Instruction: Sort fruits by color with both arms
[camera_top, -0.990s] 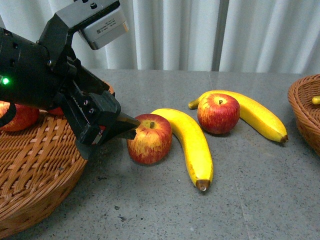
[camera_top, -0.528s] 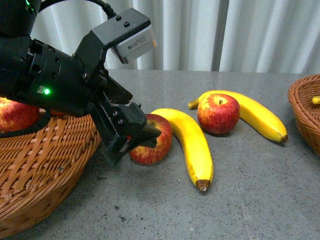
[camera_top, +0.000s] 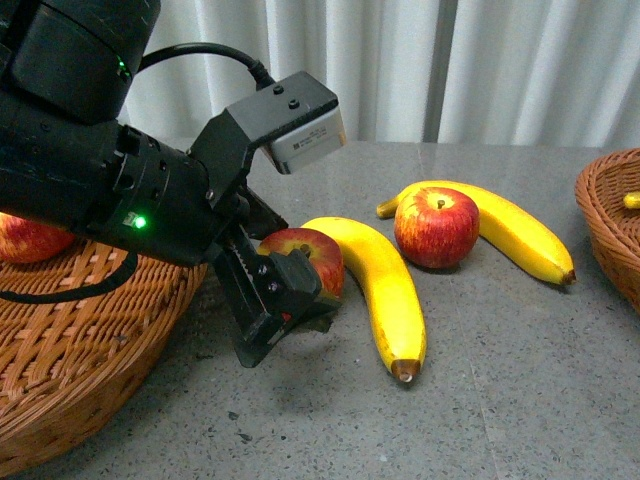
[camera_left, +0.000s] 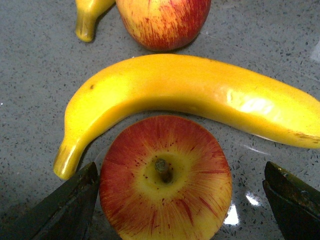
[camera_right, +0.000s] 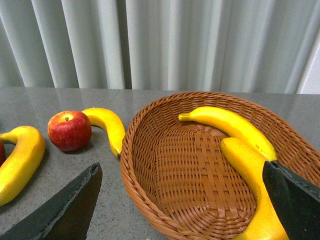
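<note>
Left gripper, jaws spread wide, is straddling the near apple. A banana is lying just beside it at its 3 o'clock. Right gripper, jaws likewise parted, is hovering over a basket

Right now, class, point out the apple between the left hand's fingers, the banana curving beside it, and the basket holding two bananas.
apple (camera_left: 167, 192): left wrist view, top face below the stem.
banana (camera_left: 190, 95): left wrist view, middle of its body.
basket (camera_right: 195, 170): right wrist view, bare woven floor.

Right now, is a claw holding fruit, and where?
No. The left claw is open around the apple, not gripping it; the right claw is open and empty.
</note>
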